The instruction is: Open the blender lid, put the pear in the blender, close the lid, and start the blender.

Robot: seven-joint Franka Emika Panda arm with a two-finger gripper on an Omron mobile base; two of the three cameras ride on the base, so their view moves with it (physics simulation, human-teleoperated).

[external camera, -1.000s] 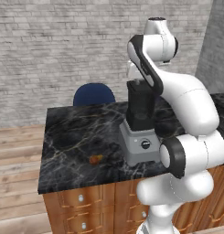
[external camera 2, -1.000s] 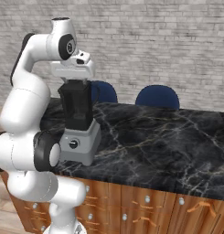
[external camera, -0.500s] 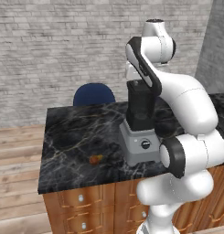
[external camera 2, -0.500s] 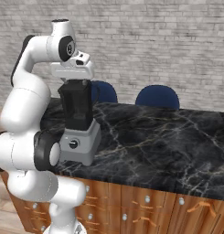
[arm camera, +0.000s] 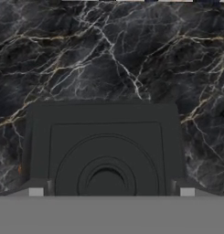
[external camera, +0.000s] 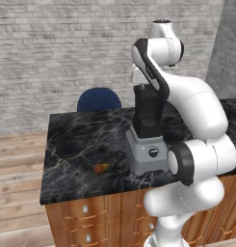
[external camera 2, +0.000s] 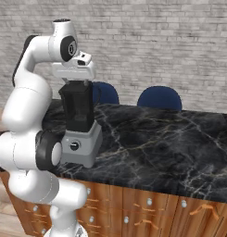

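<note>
The blender [external camera: 148, 140] stands on the dark marble counter [external camera: 81, 144], a grey base with a black knob [external camera: 152, 152] under a tall dark jar [external camera 2: 78, 109]. The black squarish blender lid [arm camera: 104, 151] sits on top of the jar. My gripper [arm camera: 111, 192] hangs straight over the lid, open, and its fingertips [arm camera: 35, 192] straddle the lid's two sides with nothing gripped. From the right base view the hand [external camera 2: 74, 71] sits just above the jar's top. The small orange-brown pear [external camera: 100, 168] lies on the counter, left of the blender base.
Blue chairs stand behind the counter [external camera: 98, 100] [external camera 2: 159, 98]. The counter stretches wide to the right of the blender [external camera 2: 170, 143]. Wooden drawers [external camera 2: 147, 203] run below its front edge, and a brick wall is behind.
The hand has sunk slightly toward the lid. The jaws stay wide apart, and the blender and the pear have not moved.
</note>
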